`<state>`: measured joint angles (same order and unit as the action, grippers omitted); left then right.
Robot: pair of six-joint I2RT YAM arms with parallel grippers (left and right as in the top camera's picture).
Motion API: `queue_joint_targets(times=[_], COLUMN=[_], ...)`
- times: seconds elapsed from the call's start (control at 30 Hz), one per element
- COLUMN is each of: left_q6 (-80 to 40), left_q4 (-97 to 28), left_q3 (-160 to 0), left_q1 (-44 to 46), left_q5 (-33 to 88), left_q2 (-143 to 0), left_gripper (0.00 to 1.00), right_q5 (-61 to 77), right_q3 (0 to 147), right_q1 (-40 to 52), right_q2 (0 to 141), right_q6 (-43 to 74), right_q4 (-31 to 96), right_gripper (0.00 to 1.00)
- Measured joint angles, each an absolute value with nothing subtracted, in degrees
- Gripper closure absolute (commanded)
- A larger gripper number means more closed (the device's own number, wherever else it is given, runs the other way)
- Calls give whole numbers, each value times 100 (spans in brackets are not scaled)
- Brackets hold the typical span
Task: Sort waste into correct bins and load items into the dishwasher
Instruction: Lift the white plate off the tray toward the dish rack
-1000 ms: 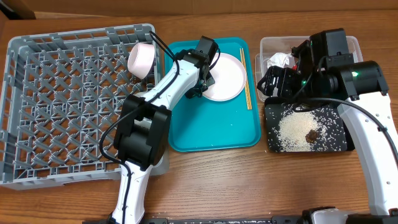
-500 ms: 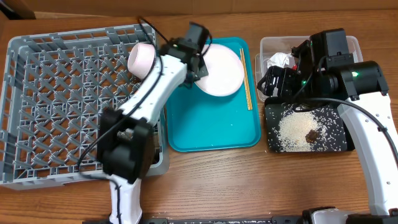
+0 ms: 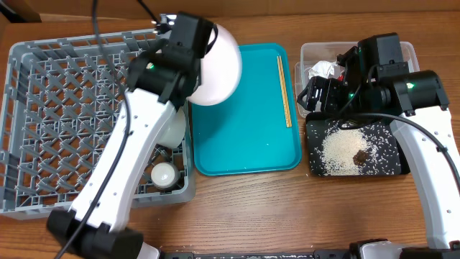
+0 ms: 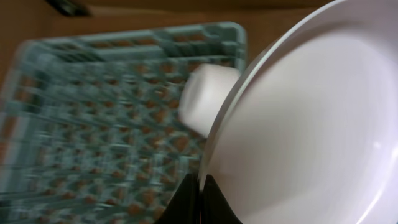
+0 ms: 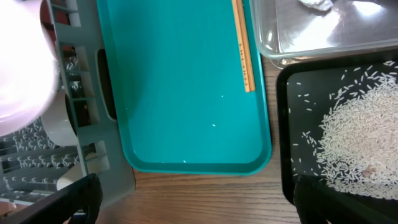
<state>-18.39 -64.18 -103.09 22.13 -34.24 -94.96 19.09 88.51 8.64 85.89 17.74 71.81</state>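
Overhead: the left gripper [image 3: 200, 52] has lifted the plate [image 3: 218, 66] off the teal tray [image 3: 244, 147] and swung it up and left. The plate now hangs tilted over the right wall of the dish rack [image 3: 14, 129]. The right arm has not moved. The chopsticks [image 3: 284, 90] remain on the teal tray, and the rice [image 3: 338, 155] lies in the black tray [image 3: 392, 169] beside the clear tub [image 3: 310, 52].

Left wrist: the fingers are pinched tight on a thin strip of the plate's rim, with nearly all the plate beyond them. A pale cup [image 4: 208, 99] lies in the rack just behind the plate's edge.

Right wrist: the right gripper [image 5: 200, 205] stands wide apart and holds nothing, above the tray's near edge.

The main risk is in that narrow rim grip: the plate's weight sits far from the pinch, so a quick swing or stop could make it pivot or slip out. Lowered as it is now, it could also knock the cup or strike the rack wall.
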Motion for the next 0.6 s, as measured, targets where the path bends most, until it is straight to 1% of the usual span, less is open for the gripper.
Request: queue_joint_targets(times=[0.2,0.3,0.47,0.6], left_q6=[-1186,-661,12,259], left_q4=[-6584,-6504,-6377,-6289], left_q3=[-10309,-10309,-10309,-10309], left_q1=[2211,2198,2060,1717], left_q5=[-5645,-6440,-6958,-7126], left_q2=[-9170,-9179,-9198,-9297], left_gripper=[96,96,96,96], right_q5=[1909,1909,1909,1907], right_q3=[8851,8851,8851,8851], right_q1=[864,864,864,864], right_q2=[8589,8589,8589,8589], right_q6=[1772,1774,1772,1776], right_q4=[7183,7179,7181,7179], right_gripper=[0,0,0,0])
